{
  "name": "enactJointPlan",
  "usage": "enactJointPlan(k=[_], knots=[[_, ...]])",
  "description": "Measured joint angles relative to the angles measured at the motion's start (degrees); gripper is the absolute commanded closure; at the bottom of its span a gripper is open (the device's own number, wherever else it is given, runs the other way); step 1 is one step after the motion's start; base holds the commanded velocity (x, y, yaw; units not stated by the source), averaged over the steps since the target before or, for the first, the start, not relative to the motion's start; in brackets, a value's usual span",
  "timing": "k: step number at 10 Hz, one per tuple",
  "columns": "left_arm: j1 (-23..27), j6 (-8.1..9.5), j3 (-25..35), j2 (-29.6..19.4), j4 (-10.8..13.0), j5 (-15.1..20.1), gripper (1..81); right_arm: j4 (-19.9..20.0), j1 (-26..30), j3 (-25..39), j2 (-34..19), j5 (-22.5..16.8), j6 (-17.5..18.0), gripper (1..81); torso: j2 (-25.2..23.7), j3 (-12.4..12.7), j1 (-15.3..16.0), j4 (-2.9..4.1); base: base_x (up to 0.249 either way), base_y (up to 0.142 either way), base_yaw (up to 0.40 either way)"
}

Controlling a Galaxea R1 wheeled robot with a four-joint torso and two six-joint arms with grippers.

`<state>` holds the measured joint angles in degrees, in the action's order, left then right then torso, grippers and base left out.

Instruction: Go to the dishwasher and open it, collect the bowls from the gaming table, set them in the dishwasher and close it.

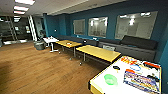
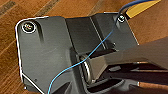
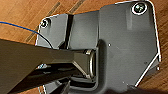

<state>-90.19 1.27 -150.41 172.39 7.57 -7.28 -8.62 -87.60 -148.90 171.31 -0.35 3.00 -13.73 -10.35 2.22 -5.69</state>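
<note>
- Nearest in the head view, the long white-topped gaming table (image 1: pixel 105 86) is sitting at the lower right, with a yellow edge along its near side.
- The small round translucent bright-green plastic bowl (image 1: pixel 110 79) is resting on that white top, close to the table's near corner.
- Just right of the bowl, a colourful printed board (image 1: pixel 142 80) is lying on the same top, with small dark, blue and red-orange items around it; what they are cannot be told.
- The state of either pincer cannot be told, left or right: the wrist views are showing dark robot plates over the brown wooden plank floor (image 2: pixel 75 10), so placing the bowl relative to a pincer is not possible.
- Farther out, two yellow wooden tables (image 1: pixel 98 53) are standing in a row along the wall.
- Behind them, a long dark grey sofa bench (image 1: pixel 136 46) is running along the teal wall (image 1: pixel 112 12), under framed interior windows.
- Farthest, a small white table (image 1: pixel 50 40) is standing near a glazed passage.
</note>
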Motion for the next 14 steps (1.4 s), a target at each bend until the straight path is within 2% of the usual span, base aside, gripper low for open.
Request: enactJointPlan(k=[7, 14], knots=[[-0.28, 0.0, 0.05, -0.22, 1.11, 0.94, 1.0, 0.0, 0.43, -0.02, -0.12, 0.33, 0.02, 1.0, 0.0, 0.0, 0.0, 0.0, 0.0, 0.0, -0.377], [0.09, 0.0, -0.01, -0.34, 1.24, 0.87, 1.0, 0.0, -0.18, 0.0, -0.09, 0.13, 0.0, 1.0, 0.0, 0.0, -0.02, 0.0, 0.0, 0.0, -0.4]])
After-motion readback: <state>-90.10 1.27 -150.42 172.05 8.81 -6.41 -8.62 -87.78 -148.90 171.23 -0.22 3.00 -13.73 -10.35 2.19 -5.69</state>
